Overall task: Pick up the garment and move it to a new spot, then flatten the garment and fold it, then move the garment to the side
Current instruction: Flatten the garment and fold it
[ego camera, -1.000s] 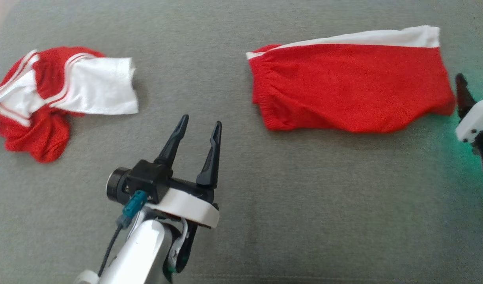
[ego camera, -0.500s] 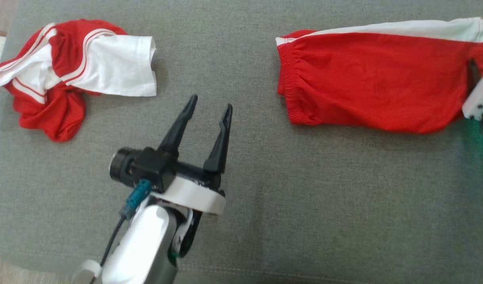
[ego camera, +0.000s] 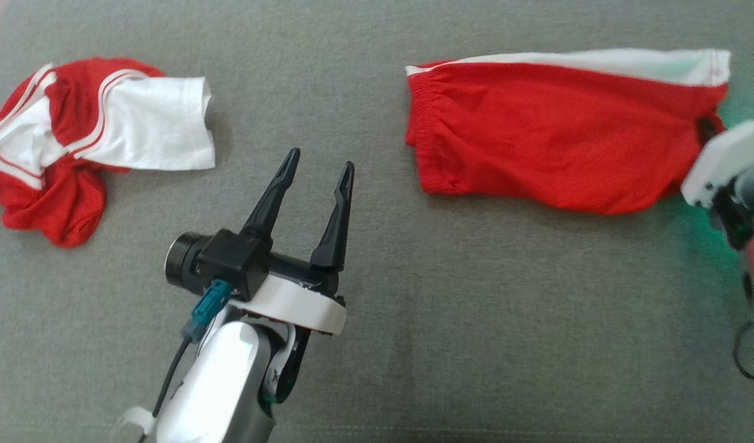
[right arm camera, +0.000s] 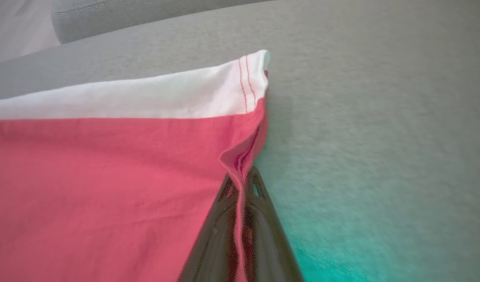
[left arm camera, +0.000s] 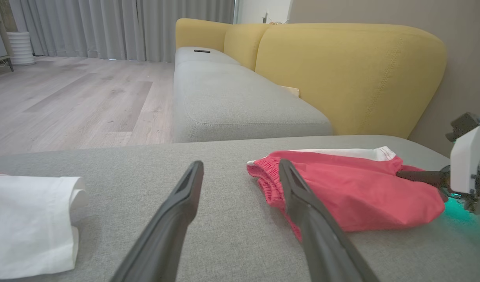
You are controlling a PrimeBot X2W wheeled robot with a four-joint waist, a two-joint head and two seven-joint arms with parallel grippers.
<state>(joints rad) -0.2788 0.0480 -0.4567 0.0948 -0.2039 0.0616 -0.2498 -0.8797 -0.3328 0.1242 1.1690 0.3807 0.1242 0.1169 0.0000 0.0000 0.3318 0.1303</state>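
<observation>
The garment (ego camera: pixel 555 129), red shorts with a white band along the far edge, lies folded flat on the grey cushion at the right. It appears again in the left wrist view (left arm camera: pixel 353 192) and the right wrist view (right arm camera: pixel 106 176). My right gripper (ego camera: pixel 709 129) is shut on its right hem, and a fold of red cloth is pinched between the dark fingers (right arm camera: pixel 243 176). My left gripper (ego camera: pixel 321 161) hovers open over bare cushion, left of the garment's waistband, with nothing between its fingers (left arm camera: pixel 240 166).
A second red and white garment (ego camera: pixel 100 135) lies crumpled at the far left. The grey cushion (ego camera: pixel 475 307) has open room between the two garments and in front. A yellow sofa back (left arm camera: pixel 341 70) rises behind, and wooden floor (left arm camera: pixel 67 98) lies beyond the cushion's edge.
My right gripper has reached the garment's right hem and closed on it. The head camera has shifted between pictures. The left gripper keeps its open pose.
</observation>
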